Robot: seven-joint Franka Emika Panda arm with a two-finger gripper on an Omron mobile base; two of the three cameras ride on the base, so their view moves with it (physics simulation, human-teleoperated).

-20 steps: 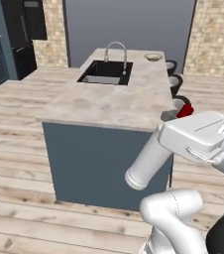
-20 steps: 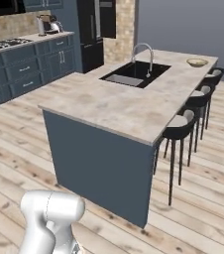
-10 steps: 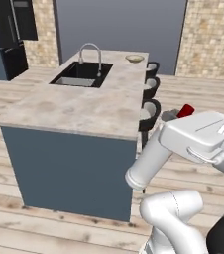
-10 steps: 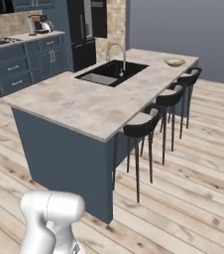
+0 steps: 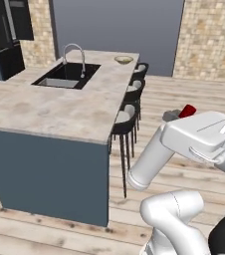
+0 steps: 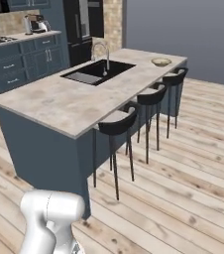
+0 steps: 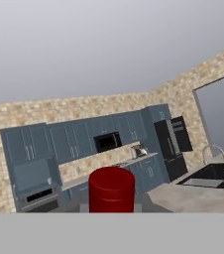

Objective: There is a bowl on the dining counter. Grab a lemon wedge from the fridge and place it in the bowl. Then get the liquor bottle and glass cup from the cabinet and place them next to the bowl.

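We are viewing the kitchen island from its near short end, with the arm folded back close to the base. In the hand view a red cylindrical cap [image 7: 111, 189] is standing upright just above where the fingertips sit; we judge it to be the top of the liquor bottle, carried in the hand. The same red top [image 5: 187, 110] is peeping out behind the arm's upper link in the left base view. The fingers themselves are hidden, so we are inferring the grip: the hand appears nearly closed and clamped on the bottle's neck or body, its long axis running upright along the hand.

The bowl [image 5: 124, 60] is resting on the counter [image 5: 59, 107] at its far end, near the corner beside the last of the three stools [image 6: 118, 125]; in the right base view the bowl [image 6: 161, 62] is sitting just above the farthest stool. The sink [image 6: 97, 72] is lying between us and the bowl, toward the counter's other long side.

The deciding relation is this: the bowl is lying well ahead of the hand and to its left, along the stool side of the island, so we judge that the base is needing to travel forward before the bottle can be set down beside it. Whether a lemon wedge is in the bowl is too small to tell.
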